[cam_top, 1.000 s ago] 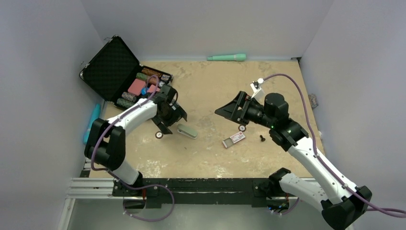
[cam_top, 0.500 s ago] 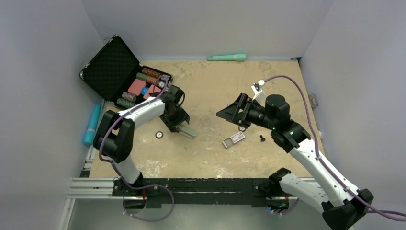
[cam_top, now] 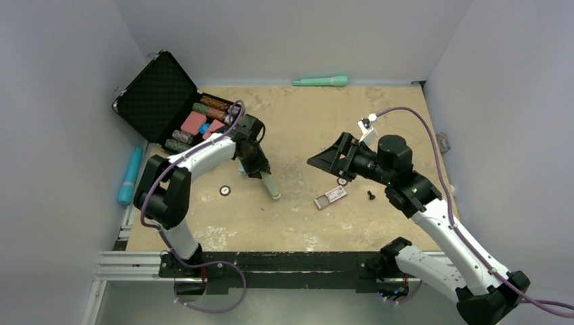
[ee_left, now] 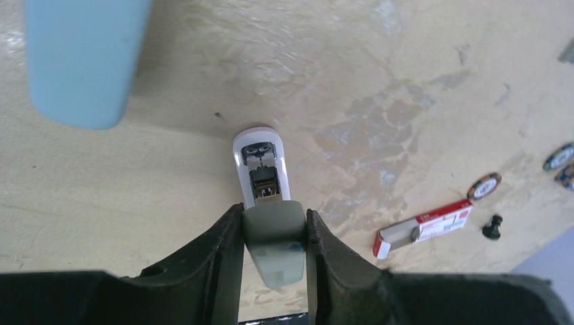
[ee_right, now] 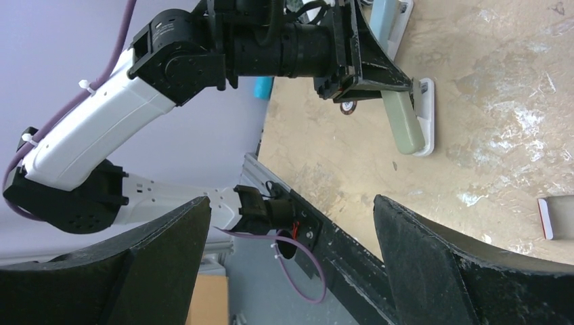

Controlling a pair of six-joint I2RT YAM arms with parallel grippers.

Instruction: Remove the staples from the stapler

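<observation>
Gripping 1 stapler [ee_left: 260, 169] w/ left pincer [ee_left: 274, 230], right pincer [ee_right: 291, 198] wide, 1 staple box [ee_left: 423, 229]

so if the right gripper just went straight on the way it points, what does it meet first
Probably the left gripper, shut on the stapler: the open right gripper points left across the table at it. Height is unclear, so it might pass over.
</observation>
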